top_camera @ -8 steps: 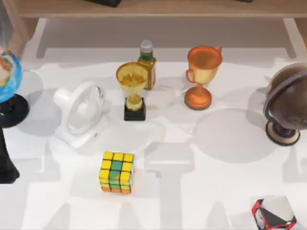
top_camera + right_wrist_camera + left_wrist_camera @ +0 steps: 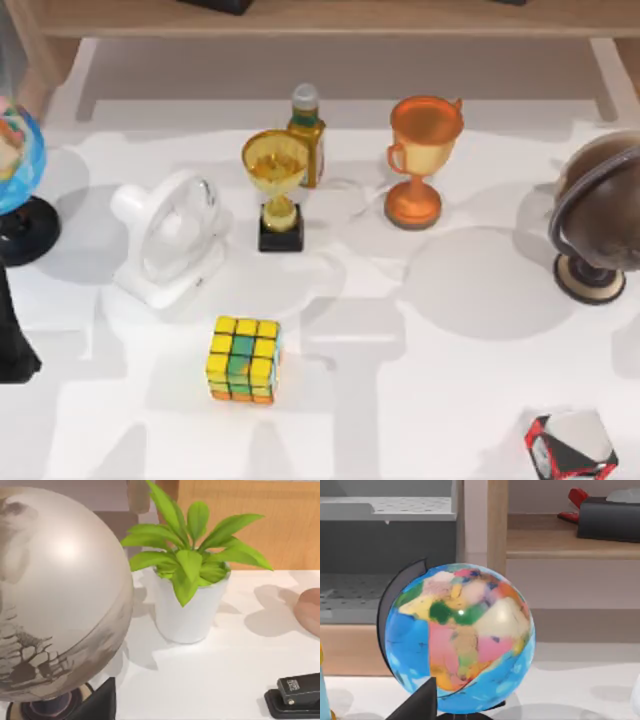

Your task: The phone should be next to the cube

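Observation:
The cube (image 2: 242, 358), mostly yellow with green and orange squares, sits on the white table (image 2: 430, 380) left of centre, toward the front. The phone is out of view. My left arm (image 2: 12, 335) shows as a dark shape at the table's left edge, well left of the cube. A dark piece of the left gripper (image 2: 417, 705) points at a coloured globe (image 2: 457, 637). In the right wrist view, a dark piece of the right gripper (image 2: 97, 702) lies beside a brown globe (image 2: 55, 590).
A white fan (image 2: 170, 240), a yellow trophy (image 2: 277, 190), a bottle (image 2: 306, 135) and an orange trophy (image 2: 420, 160) stand behind the cube. The brown globe (image 2: 600, 225) is at the right, a grey faceted object (image 2: 572, 448) front right. A potted plant (image 2: 190, 580) and stapler (image 2: 297, 695) lie further off.
The arm shadows on the table have shifted slightly. The cube and the other objects have not moved.

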You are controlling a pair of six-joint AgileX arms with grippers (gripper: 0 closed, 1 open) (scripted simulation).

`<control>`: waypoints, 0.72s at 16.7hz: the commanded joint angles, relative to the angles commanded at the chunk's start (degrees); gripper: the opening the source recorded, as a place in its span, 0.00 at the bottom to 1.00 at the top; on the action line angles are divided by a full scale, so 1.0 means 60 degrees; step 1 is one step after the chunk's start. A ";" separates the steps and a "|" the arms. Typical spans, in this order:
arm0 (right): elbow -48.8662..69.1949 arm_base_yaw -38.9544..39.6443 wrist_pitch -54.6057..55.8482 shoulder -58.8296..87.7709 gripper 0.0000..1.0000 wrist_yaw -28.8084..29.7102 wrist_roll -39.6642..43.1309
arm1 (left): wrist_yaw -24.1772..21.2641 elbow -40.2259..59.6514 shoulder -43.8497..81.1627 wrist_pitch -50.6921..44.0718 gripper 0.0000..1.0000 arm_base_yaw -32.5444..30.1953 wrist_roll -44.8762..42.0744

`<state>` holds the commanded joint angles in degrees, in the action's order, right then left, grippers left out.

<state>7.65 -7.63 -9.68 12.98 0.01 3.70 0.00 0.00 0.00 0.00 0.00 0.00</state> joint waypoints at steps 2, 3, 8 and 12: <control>0.0686 -0.0686 -0.0906 0.1453 1.00 -0.0001 0.0333 | 0.0000 0.0000 0.0000 0.0000 1.00 0.0000 0.0000; 0.1040 -0.1039 -0.1380 0.2265 1.00 -0.0002 0.0506 | 0.0000 0.0000 0.0000 0.0000 1.00 0.0000 0.0000; 0.2849 -0.2819 -0.3769 0.6528 1.00 0.0003 0.1352 | 0.0000 0.0000 0.0000 0.0000 1.00 0.0000 0.0000; 0.4086 -0.4016 -0.5397 0.9349 1.00 0.0010 0.1918 | 0.0000 0.0000 0.0000 0.0000 1.00 0.0000 0.0000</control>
<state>32.16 -31.73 -42.06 69.07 0.06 15.21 0.00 0.00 0.00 0.00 0.00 0.00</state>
